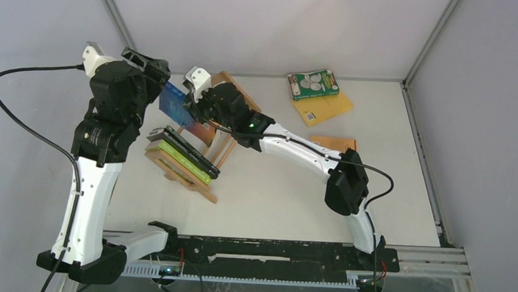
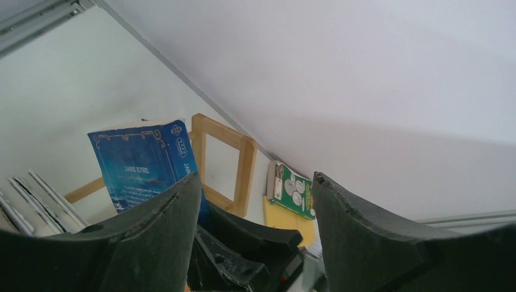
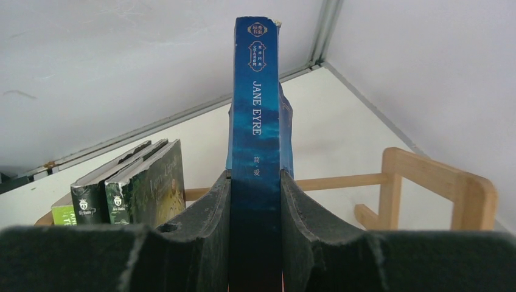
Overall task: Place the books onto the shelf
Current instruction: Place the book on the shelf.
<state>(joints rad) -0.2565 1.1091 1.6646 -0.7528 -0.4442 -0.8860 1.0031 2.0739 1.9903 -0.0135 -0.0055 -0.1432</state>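
Your right gripper (image 3: 255, 201) clamps the blue book (image 3: 255, 91) upright to slot into the shelf (image 3: 438, 179), far of the leaning books (image 3: 140, 182). The left gripper (image 2: 255, 194) is wide open and empty, likely to steady it.

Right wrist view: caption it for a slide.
Right tool grips blue Jane Eyre paperback upright, wooden shelf behind.

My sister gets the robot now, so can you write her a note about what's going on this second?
Right gripper: shut on the blue book, holding it by the shelf.
Left gripper: open, holding nothing, close to that book.
Done: lime-green book and two black books lean in the shelf.
Left: seat the blue book, then fetch the green book with white circles and the yellow-orange book from the table's far right.
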